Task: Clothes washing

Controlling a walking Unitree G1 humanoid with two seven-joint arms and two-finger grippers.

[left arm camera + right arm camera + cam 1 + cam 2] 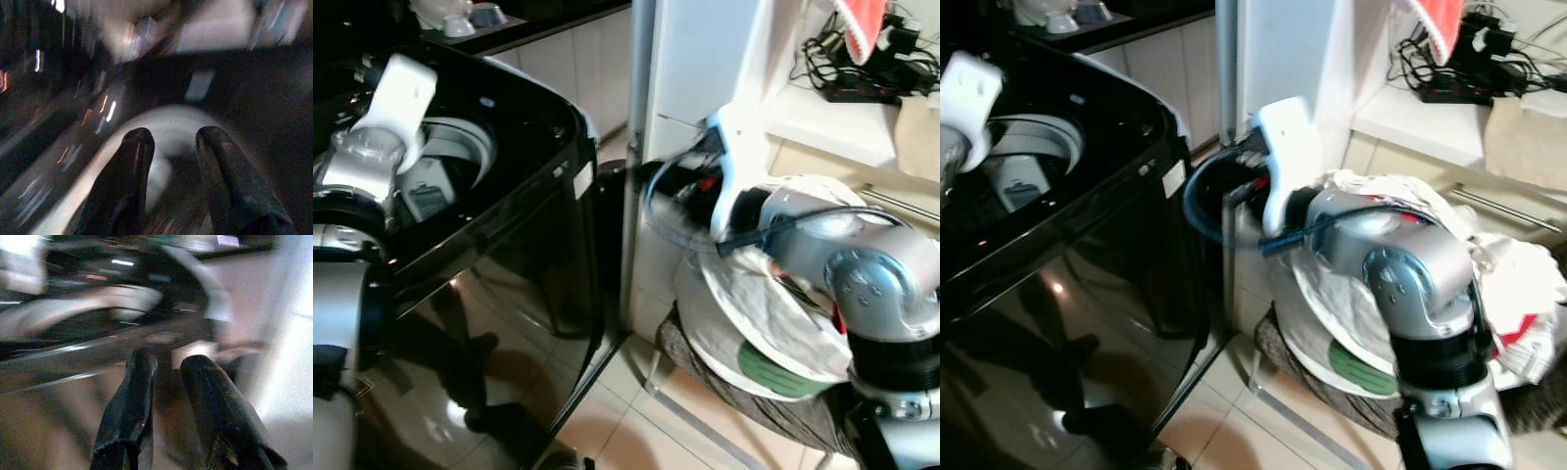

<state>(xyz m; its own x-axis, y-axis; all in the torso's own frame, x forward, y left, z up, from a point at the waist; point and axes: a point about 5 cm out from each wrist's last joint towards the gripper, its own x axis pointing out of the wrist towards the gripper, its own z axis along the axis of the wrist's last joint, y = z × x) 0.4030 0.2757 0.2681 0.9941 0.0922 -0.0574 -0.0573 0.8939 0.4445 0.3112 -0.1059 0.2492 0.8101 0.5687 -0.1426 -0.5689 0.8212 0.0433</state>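
**Gloss, brushed metal and rumpled cloth**

The washing machine has a glossy black shell — mirror-smooth, reflecting the pale floor tiles, which are shiny too. The robot's arm looks like satin silver metal with white plastic covers. The laundry is soft, creased white cloth; the basket beneath seems smooth and white — blurred, though.

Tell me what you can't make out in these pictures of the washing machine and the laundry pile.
- Inside of the washing machine drum: head views, dark, partly hidden by the left arm.
- Left pincer: left wrist view, motion blur smears what lies below it.
- Laundry pile: head views, right arm covers much of it.
- Right pincer: right wrist view, blurred; nothing seen held.
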